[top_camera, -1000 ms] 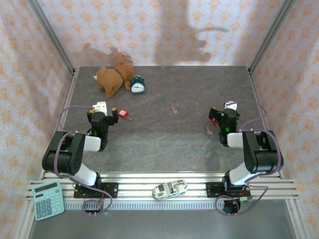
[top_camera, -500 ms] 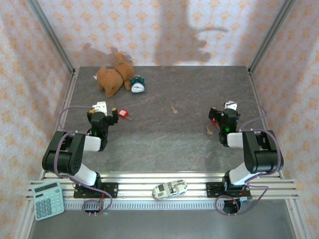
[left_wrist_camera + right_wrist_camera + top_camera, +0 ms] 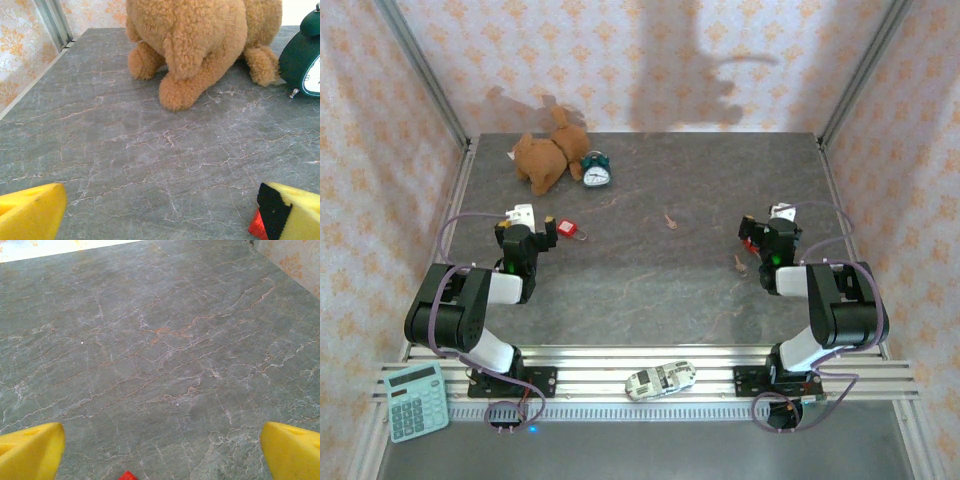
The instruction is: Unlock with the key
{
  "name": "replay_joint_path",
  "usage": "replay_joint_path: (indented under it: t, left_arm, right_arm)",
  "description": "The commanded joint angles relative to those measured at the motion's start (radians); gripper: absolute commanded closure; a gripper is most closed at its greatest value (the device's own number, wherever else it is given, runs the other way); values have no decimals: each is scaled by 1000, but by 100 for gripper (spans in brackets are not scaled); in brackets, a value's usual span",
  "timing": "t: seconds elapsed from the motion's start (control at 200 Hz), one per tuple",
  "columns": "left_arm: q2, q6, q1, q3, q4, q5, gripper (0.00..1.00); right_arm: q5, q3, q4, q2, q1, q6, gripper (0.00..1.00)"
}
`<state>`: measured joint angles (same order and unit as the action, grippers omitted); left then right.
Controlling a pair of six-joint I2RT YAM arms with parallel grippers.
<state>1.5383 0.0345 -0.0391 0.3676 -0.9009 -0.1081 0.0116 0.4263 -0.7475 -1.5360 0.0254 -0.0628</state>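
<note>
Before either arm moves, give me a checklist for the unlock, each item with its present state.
1. Find the red padlock: ok, on the table, beside the left gripper.
2. Left gripper open: ok, fingers wide apart, nothing between.
3. Check the right gripper is open: ok, empty.
4. Find the key: ok, two brass keys on the table, one near the right gripper, one nearer the middle.
5. Clearance from plush dog and alarm clock: ok, both sit farther back.
</note>
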Motion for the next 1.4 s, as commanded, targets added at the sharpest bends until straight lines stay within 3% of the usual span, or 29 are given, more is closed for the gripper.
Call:
replay_joint_path:
  t: [0.0,0.696,0.811,0.896,1.006,1.101,1.266,1.341,1.396]
  left_arm:
    - [-9,14,0,1,-18,4,0]
    - [-6,-16,4,12,-5,-64,0]
    - [-96,3,-11,-16,14,-67,0]
    - [-268,35,-67,34,217,-152,0]
    - [-487,17,-81,194,515,-53,0]
    - [-567,-152,-87,383,683,-35,0]
    - [-535,-492,-82,754,1112,-5,0]
    - [-547,-446,-54,717,965,246,0]
    - [-567,-563,-50,629,821,273,0]
  right_arm:
    - [31,9,5,19,4,13,1]
    - [31,9,6,19,4,14,1]
    - [32,9,5,16,4,13,1]
    - [29,11,8,17,3,14,1]
    - [29,11,8,16,3,15,1]
    - [27,12,7,16,2,15,1]
    - [28,9,6,20,3,13,1]
    - [133,13,18,65,40,-3,1]
    - [217,84,210,174,96,-35,1]
